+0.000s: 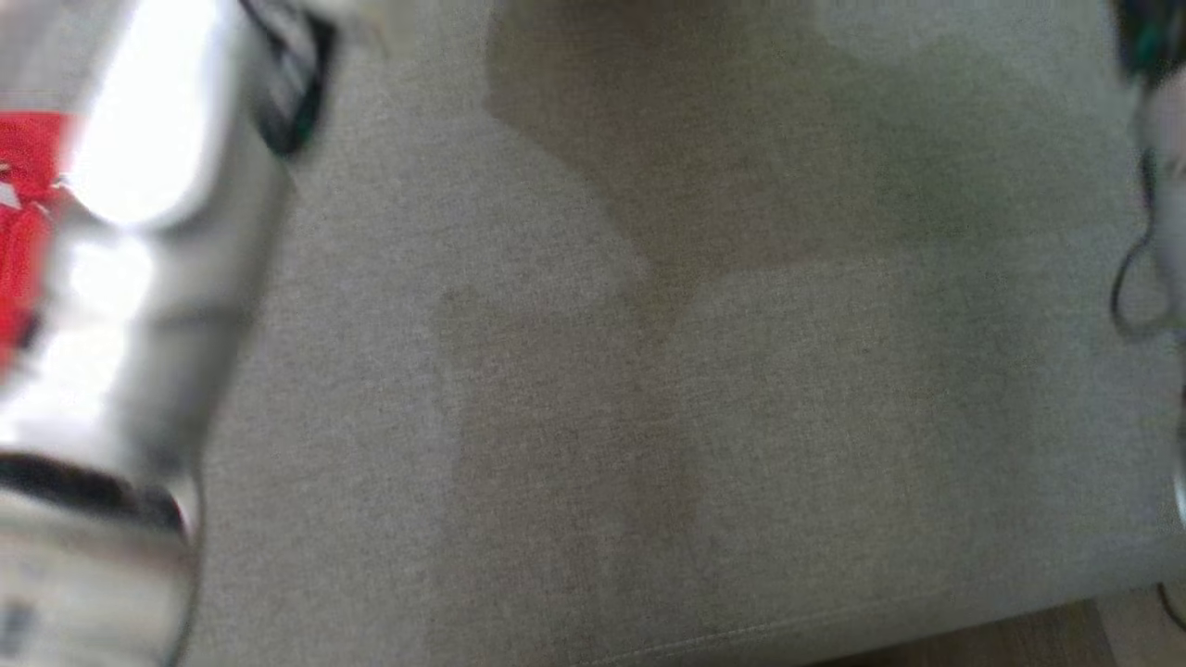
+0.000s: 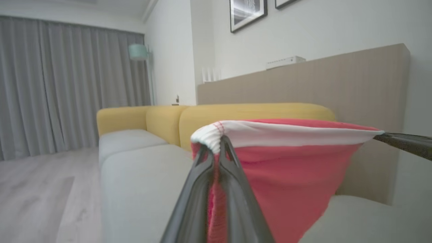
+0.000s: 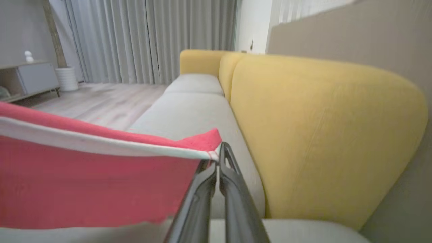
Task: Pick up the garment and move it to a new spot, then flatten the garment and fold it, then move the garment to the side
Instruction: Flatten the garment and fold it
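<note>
The garment is red cloth with a white band along its top edge, stretched taut in the air between my two grippers above the sofa seat. My left gripper is shut on one bunched white corner. My right gripper is shut on the opposite corner of the garment, and one of its dark fingers shows at the far end in the left wrist view. In the head view a red patch of another garment shows at the far left, behind my blurred pale left forearm.
Below lies the grey sofa seat, its front edge near the bottom of the head view. Yellow back cushions stand close beside the right gripper, with a beige panel behind. Wood floor lies beyond the sofa.
</note>
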